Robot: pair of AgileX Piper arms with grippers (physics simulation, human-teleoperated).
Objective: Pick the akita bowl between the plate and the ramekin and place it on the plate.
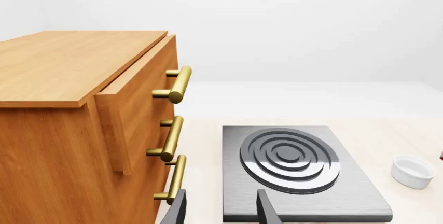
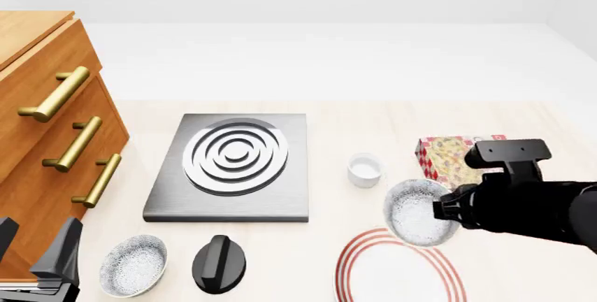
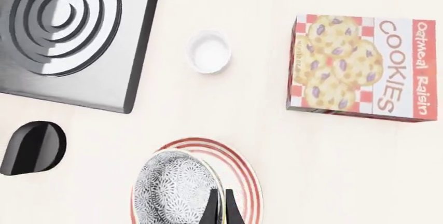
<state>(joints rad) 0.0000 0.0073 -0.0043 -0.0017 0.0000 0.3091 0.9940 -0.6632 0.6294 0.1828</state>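
Fingers (image 3: 211, 209), right wrist view: two dark tips pinched close together on the rim of the akita bowl (image 3: 173, 189), which is held over the plate (image 3: 248, 182). The bowl's speckled inside faces the camera and covers much of the plate's red rings. Ramekin (image 3: 209, 52): plain white, standing alone on the table, apart from the plate. Cookie box (image 3: 361, 69): lying flat, lettered "Oatmeal Raisin Cookies". Stove slab (image 3: 69, 37): grey, with raised concentric rings. Black knob (image 3: 32, 148): on the table just beside the slab's corner.

Front view: right gripper (image 2: 446, 211) clamped on the akita bowl (image 2: 417, 212), tilted so its inside shows, above the far edge of the plate (image 2: 392, 277) (whether bowl and plate touch cannot be told). Ramekin (image 2: 365, 169): just beyond the bowl. Cookie box (image 2: 449, 156): partly behind the right arm. Second speckled bowl (image 2: 133, 265): near the front left, beside the black knob (image 2: 219, 263). Stove slab (image 2: 233, 166): mid-table. Wooden cabinet (image 2: 42, 127): at the left, three brass handles. Left gripper (image 2: 36, 249): low in the left corner, fingers apart, holding nothing.

Left wrist view: left gripper (image 1: 220, 209) with fingers spread, nothing between them. Ahead: stove slab (image 1: 298, 172), cabinet (image 1: 76, 125) and ramekin (image 1: 413, 170).
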